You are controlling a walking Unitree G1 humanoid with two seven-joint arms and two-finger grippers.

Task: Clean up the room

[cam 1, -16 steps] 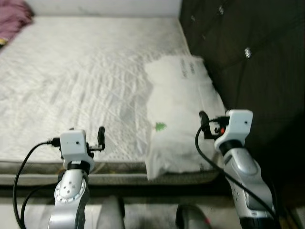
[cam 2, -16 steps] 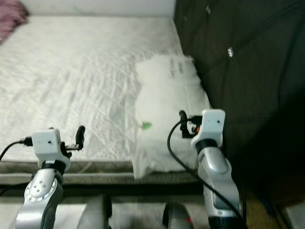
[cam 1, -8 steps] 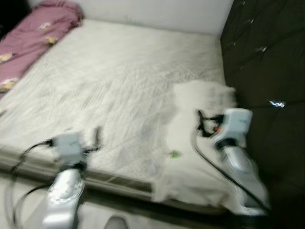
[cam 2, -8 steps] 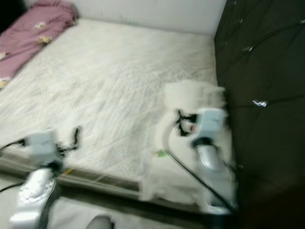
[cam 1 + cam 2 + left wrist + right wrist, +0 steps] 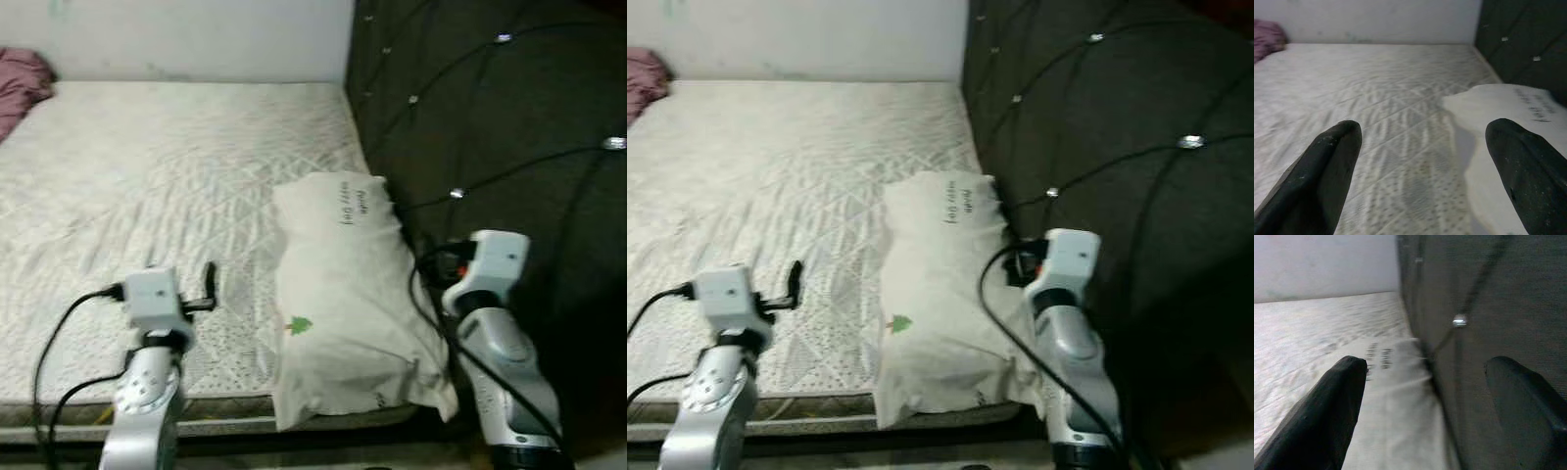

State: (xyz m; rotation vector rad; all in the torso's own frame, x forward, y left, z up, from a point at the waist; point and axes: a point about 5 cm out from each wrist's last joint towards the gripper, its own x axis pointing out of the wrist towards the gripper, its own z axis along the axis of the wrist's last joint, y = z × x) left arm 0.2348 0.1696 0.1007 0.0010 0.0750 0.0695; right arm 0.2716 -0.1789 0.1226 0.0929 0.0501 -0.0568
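— Swinging back right, the camera now has the headboard [image 5: 490,117] looming large. Grippers?
— Left gripper [image 5: 1422,166], fingers spread, hangs over the mattress [image 5: 147,176] left of the pillow [image 5: 343,304]. Right gripper [image 5: 1442,406], also spread, sits between pillow and headboard.
— Beyond the pillow?
— Pink blanket [image 5: 22,83], far-left corner.

One pillow [image 5: 338,294] lies at the lower middle of the head view, on the one mattress [image 5: 167,186] that spreads across the left. One dark tufted headboard [image 5: 490,127] stands on the right, and one pink blanket [image 5: 20,83] shows at the upper left edge. Two arms rise from the bottom edge, one gripper each: left gripper [image 5: 1422,161] and right gripper [image 5: 1425,401].
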